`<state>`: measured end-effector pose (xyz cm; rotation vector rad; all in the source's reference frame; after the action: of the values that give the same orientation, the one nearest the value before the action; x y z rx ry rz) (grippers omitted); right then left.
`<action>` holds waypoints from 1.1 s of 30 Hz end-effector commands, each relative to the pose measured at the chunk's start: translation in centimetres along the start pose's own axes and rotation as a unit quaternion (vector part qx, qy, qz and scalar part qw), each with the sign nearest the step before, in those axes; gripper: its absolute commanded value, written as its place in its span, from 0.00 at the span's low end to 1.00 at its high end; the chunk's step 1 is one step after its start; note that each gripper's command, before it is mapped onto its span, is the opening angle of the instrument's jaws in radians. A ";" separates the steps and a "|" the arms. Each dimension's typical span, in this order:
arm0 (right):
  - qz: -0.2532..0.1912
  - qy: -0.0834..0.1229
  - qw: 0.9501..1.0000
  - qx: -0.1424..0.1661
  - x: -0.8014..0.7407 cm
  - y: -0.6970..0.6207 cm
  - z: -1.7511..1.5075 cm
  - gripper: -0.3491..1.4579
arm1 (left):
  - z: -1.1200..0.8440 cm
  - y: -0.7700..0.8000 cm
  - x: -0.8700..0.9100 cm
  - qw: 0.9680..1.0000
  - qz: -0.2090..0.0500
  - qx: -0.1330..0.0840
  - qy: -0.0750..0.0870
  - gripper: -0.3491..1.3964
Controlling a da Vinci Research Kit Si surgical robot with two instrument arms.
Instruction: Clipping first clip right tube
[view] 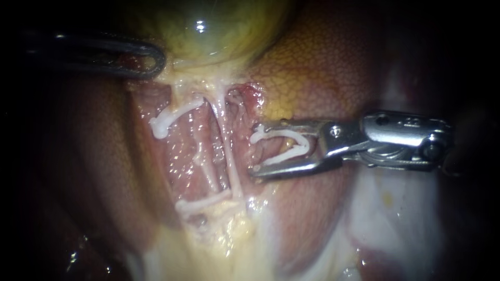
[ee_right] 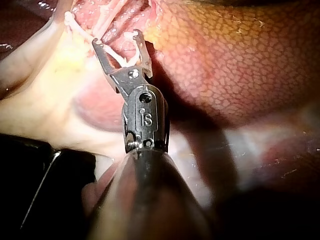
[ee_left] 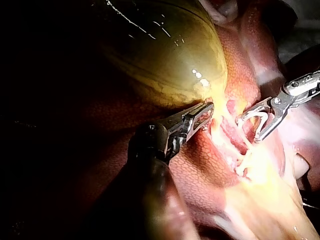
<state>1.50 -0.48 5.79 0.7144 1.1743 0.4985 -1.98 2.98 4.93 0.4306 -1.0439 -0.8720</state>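
Observation:
The yellow-green gallbladder (view: 219, 26) sits at the top, and two pale tubes run down from its neck. The right tube (view: 233, 166) is bare. My right instrument (view: 254, 149) comes in from the right. Its jaws stand wide apart and carry a white clip (view: 285, 155), with the tips just right of the right tube, which is not between them. The right wrist view shows the same clip (ee_right: 131, 56) in these jaws (ee_right: 119, 42). My left instrument (view: 151, 61) has its jaws shut on tissue at the gallbladder's neck (ee_left: 209, 111).
Two white clips lie across the left tube, one high (view: 169, 118) and one low (view: 200, 204). Mottled red-brown liver (view: 323, 67) borders the dissected bed on both sides. Pale yellowish tissue (view: 224, 244) spreads below the tubes.

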 end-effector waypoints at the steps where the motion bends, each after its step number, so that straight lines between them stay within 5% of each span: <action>1: 0.000 -0.001 1.000 0.003 -0.01 0.00 0.03 0.46 | 0.00 0.00 0.00 1.000 0.000 0.000 0.000 0.00; 8: 0.025 0.018 0.999 0.035 -0.05 -0.01 0.17 0.46 | 0.00 0.00 0.00 1.000 0.000 0.000 0.000 0.00; 22: 0.054 0.072 0.988 0.123 -0.03 -0.10 0.29 0.45 | 0.00 -0.01 0.00 1.000 0.000 0.000 0.000 0.00; 28: 0.071 0.076 0.979 0.173 -0.04 -0.24 0.29 0.43 | 0.00 -0.01 0.00 1.000 0.000 0.000 0.000 0.00; 33: 0.068 0.073 0.977 0.187 -0.02 -0.34 0.35 0.42 | 0.00 -0.01 0.00 1.000 0.000 0.000 0.000 0.00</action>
<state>1.82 -0.82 5.62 1.1022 1.3822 0.4552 -1.98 2.97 4.92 0.4299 -1.0437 -0.8721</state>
